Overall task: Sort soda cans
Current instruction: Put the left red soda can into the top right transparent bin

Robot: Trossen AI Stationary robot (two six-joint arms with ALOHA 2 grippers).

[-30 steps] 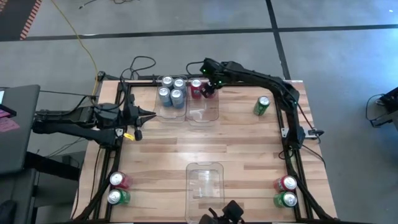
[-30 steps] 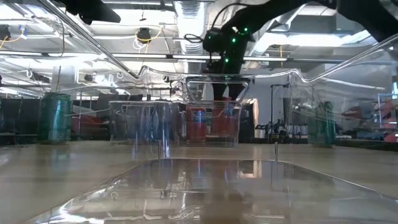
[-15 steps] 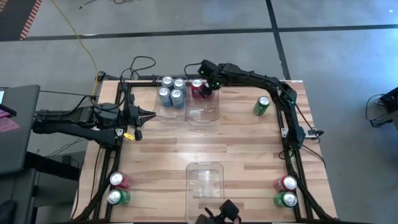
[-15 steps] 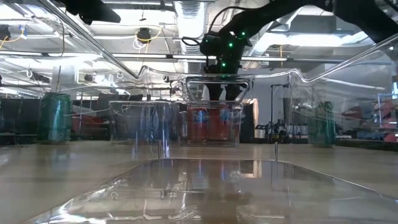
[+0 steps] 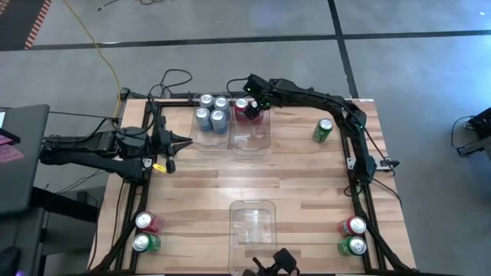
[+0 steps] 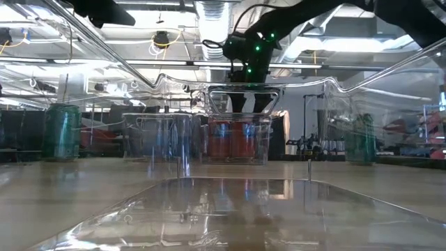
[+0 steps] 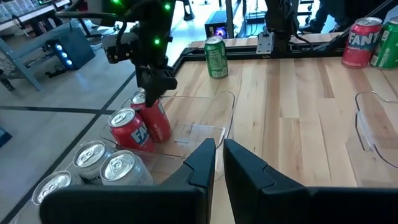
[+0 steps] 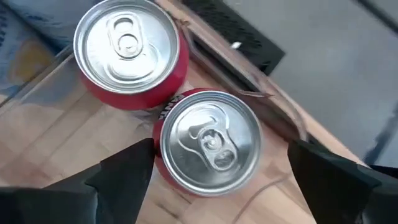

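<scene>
Three clear bins on the table (image 5: 307, 184); far-edge left bin (image 5: 209, 136) holds four silver-blue cans (image 5: 211, 111), packed tight in a square; middle bin (image 5: 252, 136) next to it has two red cans (image 5: 245, 107) upright at its far end, touching, rest of it bare; near-edge bin (image 5: 252, 226) has nothing showing in it. R gripper (image 5: 253, 110) sits over the red pair, fingers (image 8: 121, 171) spread wide either side of the nearer red can (image 8: 210, 142), not clamping it. L gripper (image 5: 184, 142) parked at left side, fingers (image 7: 202, 165) pinched together, nothing held. One green can (image 5: 323, 130) stands alone right of the bins; red+green pair (image 5: 146, 232) at near-left corner; another red+green pair (image 5: 354, 236) near-right.
</scene>
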